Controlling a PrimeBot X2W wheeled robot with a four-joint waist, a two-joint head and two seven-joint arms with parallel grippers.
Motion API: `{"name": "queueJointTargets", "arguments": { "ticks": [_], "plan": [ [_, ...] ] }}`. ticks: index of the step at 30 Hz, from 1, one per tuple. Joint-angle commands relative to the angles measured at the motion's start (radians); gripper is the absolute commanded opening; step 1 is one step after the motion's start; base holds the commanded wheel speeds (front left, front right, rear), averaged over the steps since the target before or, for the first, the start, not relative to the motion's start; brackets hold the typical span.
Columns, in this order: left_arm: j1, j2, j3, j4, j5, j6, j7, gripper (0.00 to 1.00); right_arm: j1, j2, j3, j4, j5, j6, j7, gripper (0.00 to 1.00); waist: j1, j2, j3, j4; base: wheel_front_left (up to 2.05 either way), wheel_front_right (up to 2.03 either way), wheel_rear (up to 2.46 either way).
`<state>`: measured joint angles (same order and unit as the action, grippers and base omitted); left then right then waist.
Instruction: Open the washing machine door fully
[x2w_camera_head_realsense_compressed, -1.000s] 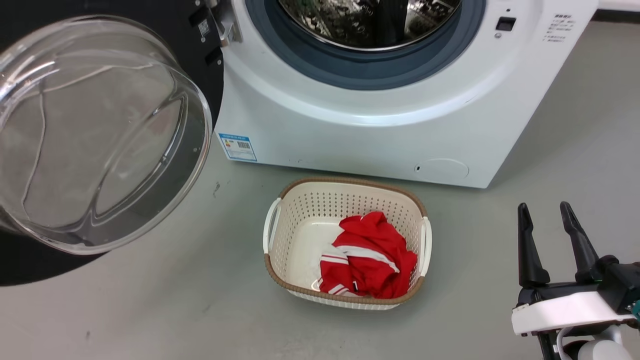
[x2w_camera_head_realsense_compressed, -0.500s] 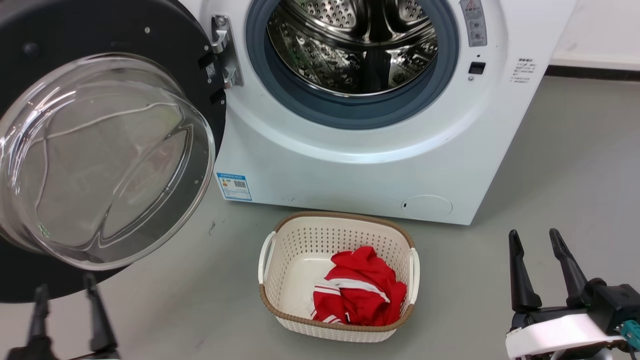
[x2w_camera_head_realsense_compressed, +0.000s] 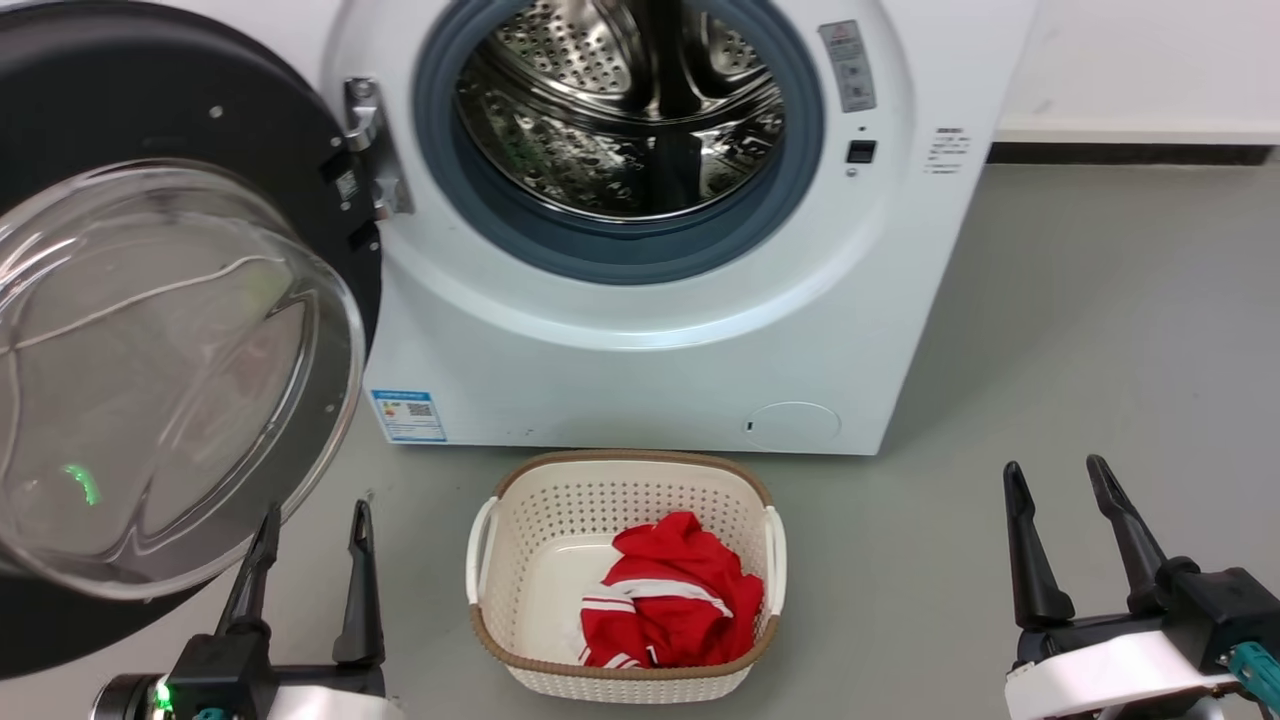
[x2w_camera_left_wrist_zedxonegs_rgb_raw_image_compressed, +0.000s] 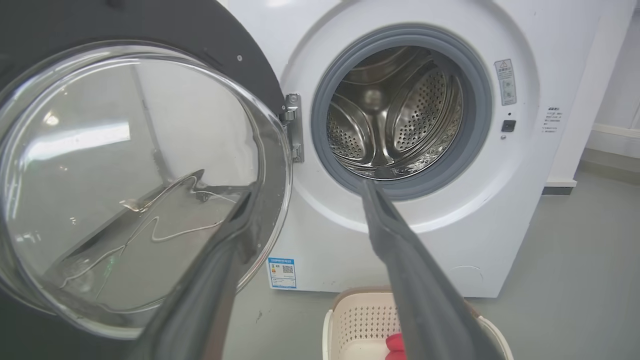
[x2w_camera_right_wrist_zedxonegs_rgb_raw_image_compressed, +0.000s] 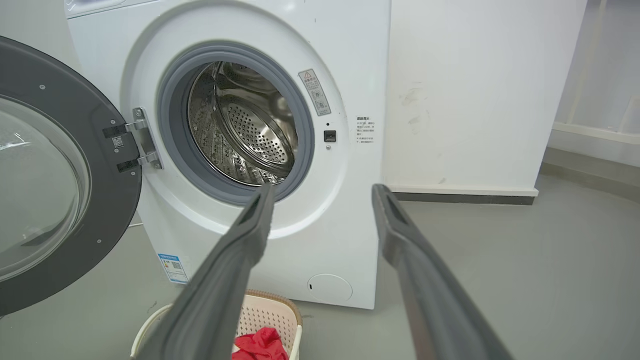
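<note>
Grey floor (x2w_camera_head_realsense_compressed: 1100, 330), laundry basket (x2w_camera_head_realsense_compressed: 632, 458) btwn left jaws & right jaws, both spread, empty. Just ahead-left of left jaws: washing machine door (x2w_camera_head_realsense_compressed: 170, 340), swung wide; washing machine (x2w_camera_head_realsense_compressed: 640, 370) beyond. Opening looks about done; next, if any, nudge door to hinge (x2w_camera_head_realsense_compressed: 372, 150) limit.

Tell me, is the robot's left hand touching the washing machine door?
Cannot tell. In the head view one finger of the left gripper overlaps the door at its glass edge. The left wrist view repeats that overlap, with no plain gap or contact.
</note>
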<state>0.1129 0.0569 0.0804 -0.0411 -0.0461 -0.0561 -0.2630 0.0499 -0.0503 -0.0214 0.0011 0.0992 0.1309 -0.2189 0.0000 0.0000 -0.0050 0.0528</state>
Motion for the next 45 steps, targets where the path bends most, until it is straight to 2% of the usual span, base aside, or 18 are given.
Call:
{"name": "queueJointTargets", "arguments": {
  "ticks": [1, 13, 33, 34, 37, 38, 45],
  "plan": [
    [-0.018, 0.005, -0.001, 0.007, 0.003, -0.004, -0.002, 1.0, 0.014, 0.001, -0.001, -0.005, -0.004, 0.0, 0.004, 1.0, 0.0, 0.0, -0.003, -0.02, 0.0, 0.0, 0.0],
    [-0.057, 0.013, -0.008, 0.063, 0.006, 0.003, -0.002, 1.0, 0.028, 0.001, 0.012, 0.012, 0.0, 0.0, 0.025, 1.0, 0.0, 0.0, 0.001, -0.07, 0.0, 0.0, 0.0],
    [-0.039, 0.01, -0.013, 0.073, 0.002, 0.016, -0.002, 1.0, 0.023, 0.001, 0.014, 0.008, 0.009, 0.0, 0.024, 1.0, 0.0, 0.0, 0.002, -0.061, 0.0, 0.0, 0.0],
    [-0.046, 0.008, -0.012, 0.074, -0.001, 0.012, 0.0, 0.0, 0.022, 0.0, 0.015, 0.011, 0.004, 0.0, 0.024, 0.0, 0.0, 0.0, 0.002, -0.06, 0.0, 0.0, 0.0],
    [-0.046, 0.004, -0.008, 0.095, -0.01, 0.011, 0.006, 0.0, 0.026, 0.0, 0.018, 0.024, 0.011, 0.0, 0.024, 0.0, 0.0, 0.0, 0.002, -0.06, 0.0, 0.0, 0.0],
    [-0.061, 0.004, 0.003, 0.111, -0.053, 0.009, 0.024, 0.0, 0.026, 0.0, 0.02, 0.023, 0.059, 0.0, 0.028, 0.0, 0.0, 0.0, 0.002, -0.06, 0.0, 0.0, 0.0],
    [-0.075, 0.003, 0.007, 0.126, -0.184, 0.002, 0.058, 0.0, 0.006, -0.011, 0.018, 0.044, 0.196, 0.0, 0.049, 0.0, 0.0, 0.0, 0.002, -0.06, 0.0, 0.0, 0.0]
  ]
}}
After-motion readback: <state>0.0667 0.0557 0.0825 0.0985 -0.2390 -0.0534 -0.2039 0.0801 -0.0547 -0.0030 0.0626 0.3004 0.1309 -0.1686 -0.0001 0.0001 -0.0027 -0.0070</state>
